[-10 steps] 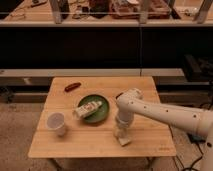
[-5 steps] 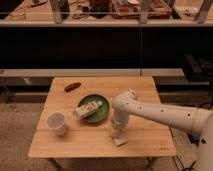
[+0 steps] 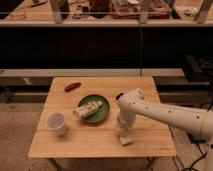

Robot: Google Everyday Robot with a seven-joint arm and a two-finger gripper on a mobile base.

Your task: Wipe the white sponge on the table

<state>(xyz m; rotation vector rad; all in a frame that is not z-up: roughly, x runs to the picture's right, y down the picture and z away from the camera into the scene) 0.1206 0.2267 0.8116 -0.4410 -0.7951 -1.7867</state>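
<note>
The white sponge [image 3: 125, 139] lies on the light wooden table [image 3: 150, 144], near its front edge and right of the middle. My gripper [image 3: 122, 132] points straight down onto the sponge and is shut on it, pressing it against the tabletop. The white arm [image 3: 160, 113] reaches in from the right, and its wrist hides the top of the sponge.
A green plate [image 3: 103, 116] holding a pale packet [image 3: 89, 108] sits just left of the gripper. A white cup [image 3: 56, 123] stands at the front left. A red sausage [image 3: 72, 86] lies at the back left. Dark shelving stands behind the table.
The gripper and sponge slid a little left along the tabletop, then back right. Plate, cup and sausage have not moved.
</note>
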